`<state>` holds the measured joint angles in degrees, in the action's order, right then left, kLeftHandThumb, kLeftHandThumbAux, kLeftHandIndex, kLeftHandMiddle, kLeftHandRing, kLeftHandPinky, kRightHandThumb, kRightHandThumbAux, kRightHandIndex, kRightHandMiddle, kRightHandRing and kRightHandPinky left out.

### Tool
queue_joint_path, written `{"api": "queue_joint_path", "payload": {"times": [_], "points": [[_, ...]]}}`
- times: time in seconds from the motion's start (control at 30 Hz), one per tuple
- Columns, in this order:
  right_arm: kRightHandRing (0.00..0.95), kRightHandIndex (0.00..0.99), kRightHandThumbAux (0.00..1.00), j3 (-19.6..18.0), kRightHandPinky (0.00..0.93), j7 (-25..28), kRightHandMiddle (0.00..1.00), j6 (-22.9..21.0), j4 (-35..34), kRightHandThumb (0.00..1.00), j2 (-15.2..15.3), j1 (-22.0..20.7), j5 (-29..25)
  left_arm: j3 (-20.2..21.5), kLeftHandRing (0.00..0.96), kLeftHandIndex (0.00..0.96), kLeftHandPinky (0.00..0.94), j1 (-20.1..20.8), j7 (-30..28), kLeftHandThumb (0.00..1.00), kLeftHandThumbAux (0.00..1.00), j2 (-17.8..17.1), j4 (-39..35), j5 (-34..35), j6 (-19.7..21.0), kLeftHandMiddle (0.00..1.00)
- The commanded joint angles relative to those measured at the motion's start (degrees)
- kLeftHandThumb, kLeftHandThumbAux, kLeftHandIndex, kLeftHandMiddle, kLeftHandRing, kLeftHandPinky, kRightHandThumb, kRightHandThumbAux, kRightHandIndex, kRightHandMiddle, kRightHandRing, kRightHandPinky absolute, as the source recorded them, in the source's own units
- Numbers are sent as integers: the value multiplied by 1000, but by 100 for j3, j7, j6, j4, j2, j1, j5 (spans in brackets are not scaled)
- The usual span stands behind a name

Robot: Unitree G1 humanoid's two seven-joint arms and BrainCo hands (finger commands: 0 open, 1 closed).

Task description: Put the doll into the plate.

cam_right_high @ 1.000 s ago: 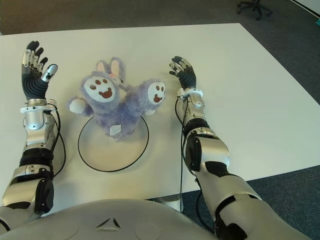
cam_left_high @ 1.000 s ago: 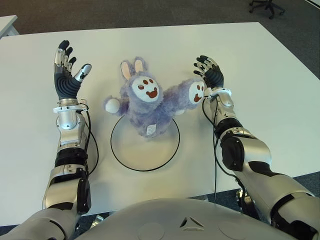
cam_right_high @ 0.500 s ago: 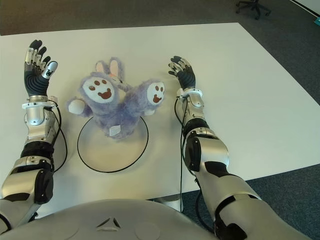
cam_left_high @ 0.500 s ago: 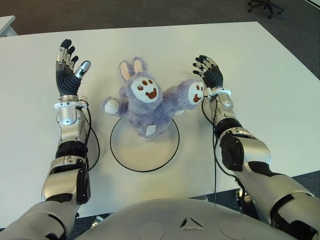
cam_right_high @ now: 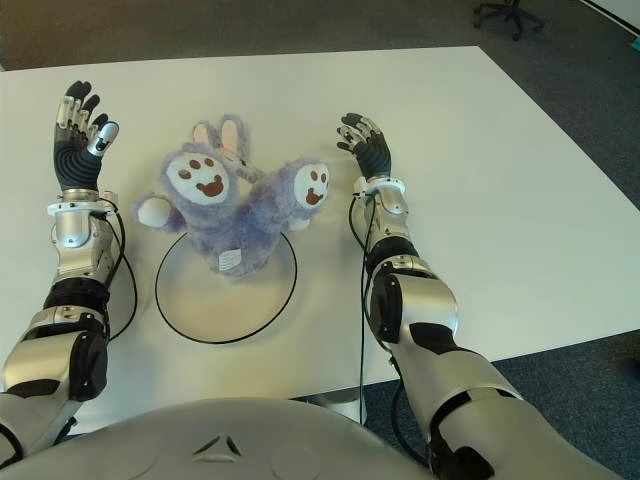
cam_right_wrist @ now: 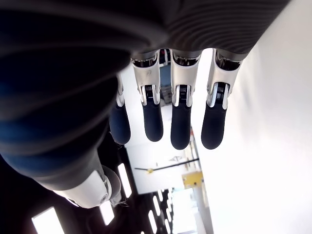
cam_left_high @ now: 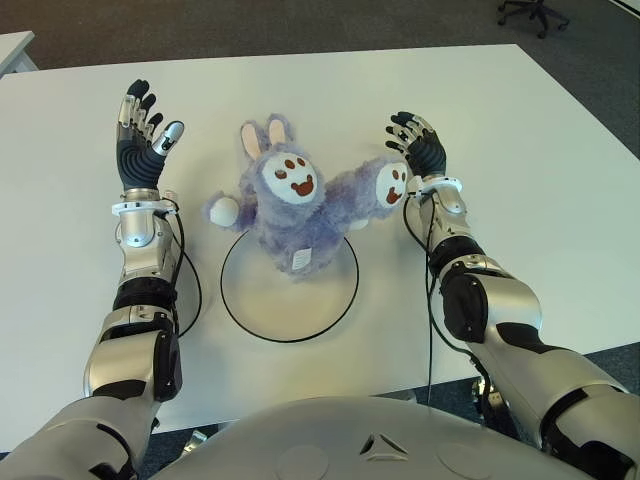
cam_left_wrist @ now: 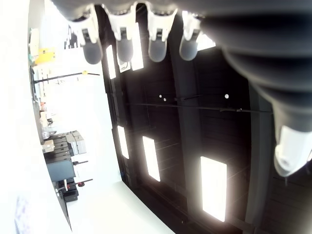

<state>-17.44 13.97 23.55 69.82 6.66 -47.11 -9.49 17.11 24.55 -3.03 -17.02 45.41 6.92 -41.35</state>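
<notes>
Doll (cam_left_high: 290,205): slumped over far rim of plate (cam_left_high: 290,325), head and arm overhanging desk (cam_left_high: 540,150).
My left hand (cam_left_high: 140,140), right hand (cam_left_high: 420,143): splayed, empty, flanking doll.
Risk: top-heavy doll tips off rim.

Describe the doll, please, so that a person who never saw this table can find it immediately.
On the white table, look between the robot's two raised, open hands, the left hand and the right hand. The doll lies there, partly over the far edge of the black-rimmed round plate. It is the only soft thing: purple fur, rabbit ears, white paw-print pads.
</notes>
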Motion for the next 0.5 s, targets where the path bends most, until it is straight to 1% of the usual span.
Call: {"api": "queue_joint_path", "payload": {"times": [0.03, 0.33, 0.5], "points": [[248, 241, 750, -28, 312, -28, 226, -161, 204, 505, -132, 368, -42, -35, 72, 10, 91, -87, -77, 0, 537, 167, 259, 64, 40, 73], [254, 238, 753, -21, 321, -59, 226, -157, 211, 479, -140, 369, -25, -35, 80, 6, 103, -18, -9, 4, 532, 185, 459, 59, 141, 76], [254, 237, 752, -17, 322, -59, 223, -152, 213, 461, -140, 371, -20, -41, 72, 9, 92, -4, 18, 0, 534, 190, 507, 48, 244, 66]]}}
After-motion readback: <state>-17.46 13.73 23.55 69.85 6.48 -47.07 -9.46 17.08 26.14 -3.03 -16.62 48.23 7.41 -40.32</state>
